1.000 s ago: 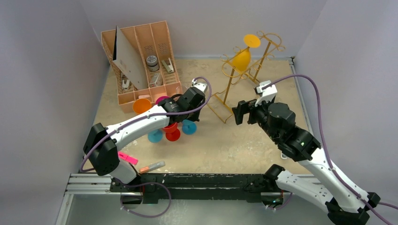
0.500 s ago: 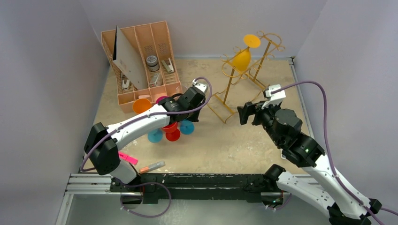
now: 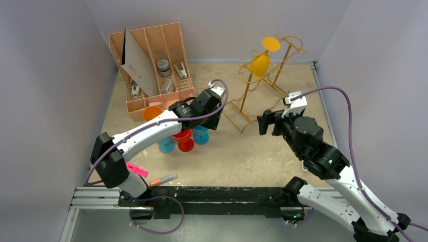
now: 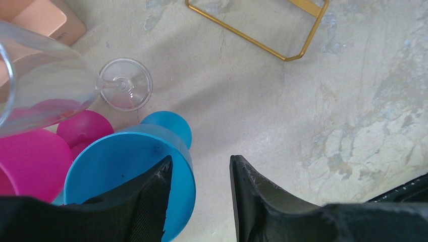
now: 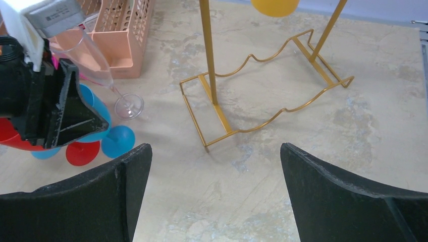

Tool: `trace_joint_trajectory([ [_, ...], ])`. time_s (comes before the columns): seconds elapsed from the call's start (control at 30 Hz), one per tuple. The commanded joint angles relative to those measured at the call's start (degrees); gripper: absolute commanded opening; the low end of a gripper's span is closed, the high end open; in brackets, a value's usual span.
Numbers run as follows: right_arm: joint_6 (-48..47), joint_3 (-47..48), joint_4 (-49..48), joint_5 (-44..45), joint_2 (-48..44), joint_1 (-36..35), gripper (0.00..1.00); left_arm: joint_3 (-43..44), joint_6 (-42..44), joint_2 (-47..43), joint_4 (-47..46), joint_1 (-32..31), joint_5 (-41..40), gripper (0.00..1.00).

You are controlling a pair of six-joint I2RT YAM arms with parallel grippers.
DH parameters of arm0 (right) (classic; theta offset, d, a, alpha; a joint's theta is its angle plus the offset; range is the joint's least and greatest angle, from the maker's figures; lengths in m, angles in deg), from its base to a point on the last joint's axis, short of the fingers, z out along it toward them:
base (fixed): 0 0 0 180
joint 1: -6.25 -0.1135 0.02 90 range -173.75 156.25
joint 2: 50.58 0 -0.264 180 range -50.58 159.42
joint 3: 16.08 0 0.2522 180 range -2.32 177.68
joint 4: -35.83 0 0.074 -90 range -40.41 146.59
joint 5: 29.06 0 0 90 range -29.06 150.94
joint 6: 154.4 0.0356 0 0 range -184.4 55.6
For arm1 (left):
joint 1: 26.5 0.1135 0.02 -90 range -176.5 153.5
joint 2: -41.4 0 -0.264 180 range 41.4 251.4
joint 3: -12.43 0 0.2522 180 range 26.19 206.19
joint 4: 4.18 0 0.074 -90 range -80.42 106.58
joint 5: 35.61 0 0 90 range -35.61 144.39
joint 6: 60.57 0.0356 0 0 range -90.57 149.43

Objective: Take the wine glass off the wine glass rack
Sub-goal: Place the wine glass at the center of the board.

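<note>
Left claw (image 4: 201, 166) parted, bare tabletop (image 4: 313, 126) and part of a blue glass in the gap, one finger over the glass's rim. Beside it a pink glass (image 4: 30, 161), cut off by the frame edge. Just beyond, a clear glass (image 4: 125, 91) standing upright, bowl running out of the left wrist view. Red glass (image 3: 182, 137) mostly in view beside the left arm from above.

Right claw (image 5: 215, 151) spread wide, gripping nothing, aimed at the base of the wine glass rack (image 5: 208, 50). Rack's hanger loops cut off in this view.

Yellow wine glass (image 3: 260, 64) hanging upside down from the rack top, foot uppermost, well apart from both claws. Only the bottom of its bowl visible from the right wrist.

Tan desk organiser (image 3: 151, 45) at the back left, with a round jar (image 3: 163, 66) in one slot. Label on the jar too small to read.
</note>
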Motion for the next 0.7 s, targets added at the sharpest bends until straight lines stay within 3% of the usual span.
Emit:
trace_joint_trajectory([
  [0.0,-0.36,3.39,0.46,3.63,1.4,-0.13,0.99,2.8,-0.89,-4.23,0.34,-0.25,1.16,0.45],
  [0.17,0.75,3.28,0.19,4.61,1.9,-0.1,0.99,3.33,-0.18,-7.15,1.54,-0.25,3.36,0.48],
  [0.3,-4.79,4.22,-2.7,5.01,2.22,-0.11,0.99,3.75,0.09,-9.08,1.78,-0.24,4.38,0.51],
  [0.53,-19.14,13.84,-4.31,12.16,11.67,0.11,0.99,5.85,0.95,-13.02,2.79,-0.17,5.16,0.52],
  [0.67,-20.4,20.62,-3.39,10.07,16.53,2.18,0.99,3.99,1.52,-17.85,0.36,-0.16,4.71,0.63],
])
